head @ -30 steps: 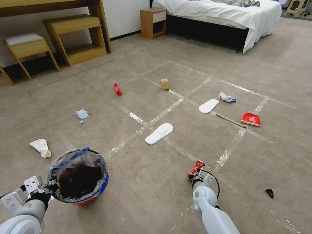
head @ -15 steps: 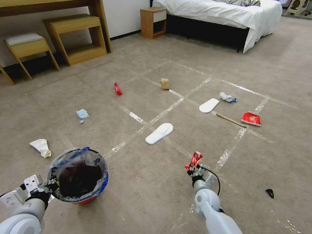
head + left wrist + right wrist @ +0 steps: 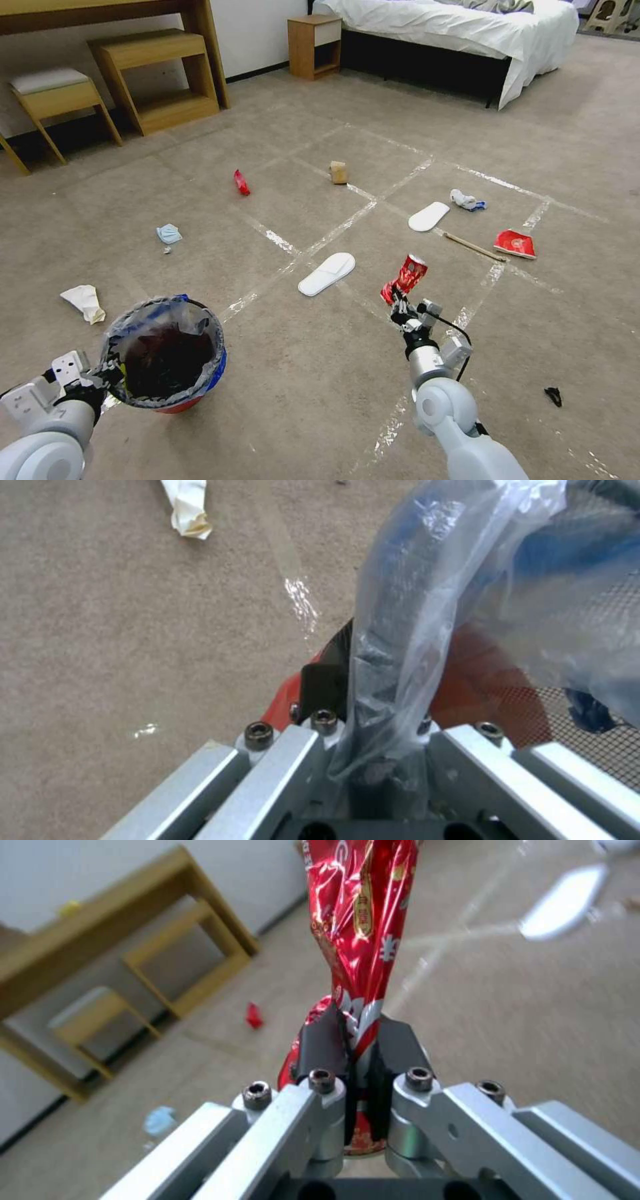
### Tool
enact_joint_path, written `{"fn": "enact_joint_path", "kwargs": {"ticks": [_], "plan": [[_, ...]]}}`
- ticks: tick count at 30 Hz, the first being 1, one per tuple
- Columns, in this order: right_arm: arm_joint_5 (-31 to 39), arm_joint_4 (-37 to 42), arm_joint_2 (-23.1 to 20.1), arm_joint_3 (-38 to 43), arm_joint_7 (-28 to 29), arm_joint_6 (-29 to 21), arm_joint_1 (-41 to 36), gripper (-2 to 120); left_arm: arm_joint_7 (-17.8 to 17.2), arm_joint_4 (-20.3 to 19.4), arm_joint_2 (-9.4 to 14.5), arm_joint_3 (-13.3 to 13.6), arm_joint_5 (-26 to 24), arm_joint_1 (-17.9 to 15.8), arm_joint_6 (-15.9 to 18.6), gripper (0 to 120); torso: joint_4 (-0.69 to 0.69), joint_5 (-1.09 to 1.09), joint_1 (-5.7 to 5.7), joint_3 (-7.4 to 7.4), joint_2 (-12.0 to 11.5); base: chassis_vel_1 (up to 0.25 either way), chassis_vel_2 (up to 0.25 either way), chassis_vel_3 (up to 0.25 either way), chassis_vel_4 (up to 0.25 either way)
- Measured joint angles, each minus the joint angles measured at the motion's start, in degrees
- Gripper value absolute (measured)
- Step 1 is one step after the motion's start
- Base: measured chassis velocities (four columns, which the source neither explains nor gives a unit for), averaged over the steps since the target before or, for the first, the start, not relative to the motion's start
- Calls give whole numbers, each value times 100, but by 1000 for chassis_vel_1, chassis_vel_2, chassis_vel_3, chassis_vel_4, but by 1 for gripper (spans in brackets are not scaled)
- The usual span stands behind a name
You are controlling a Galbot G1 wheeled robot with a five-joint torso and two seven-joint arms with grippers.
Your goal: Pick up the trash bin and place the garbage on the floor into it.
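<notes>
Carry step in hand: the can [image 3: 405, 278] is clamped in the right claw [image 3: 400, 308] at centre frame, the bin [image 3: 163, 353] rim in the left claw [image 3: 100, 381] lower left; transfer leftward over the bin is judged required.

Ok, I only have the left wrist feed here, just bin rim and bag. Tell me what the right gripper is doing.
Observer: The right gripper is shut on the crushed red can, holding it up off the carpet.
Operator: Say where that can sits against the trash bin.
Observer: It is off to the right of the trash bin, not over its opening.
Operator: Name the nearest litter beyond the can.
Observer: A white slipper lies flat on the carpet, to the can's left and a little beyond the bin.
</notes>
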Motion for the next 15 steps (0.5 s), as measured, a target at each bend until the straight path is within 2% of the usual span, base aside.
{"fn": "enact_joint_path", "kwargs": {"ticks": [2,4,6,8,10,15], "plan": [[28,318,-311,-35,-150,187,-65,3,-15,-22,26,40,-2,-22,19,1,0,0,0,0,0,0,0,0,0],[30,351,-359,-41,-171,212,-72,3,-16,-29,32,48,-2,-22,22,1,0,-1,0,0,0,0,0,0,0],[57,720,-926,-77,-376,426,-120,3,-19,-109,97,98,-8,-22,63,1,0,1,0,0,-1,0,0,0,0],[71,797,-1031,-86,-407,457,-125,3,-20,-117,107,101,-10,-22,69,1,-1,0,0,0,0,0,0,0,0],[162,1281,-1570,-185,-563,642,-127,3,-32,-171,186,128,-42,-20,111,1,0,0,0,0,0,0,0,0,0],[178,1735,-2036,-422,-815,901,-53,3,-104,-236,223,193,-152,-41,204,1,1,0,0,0,0,0,0,0,0]]}}
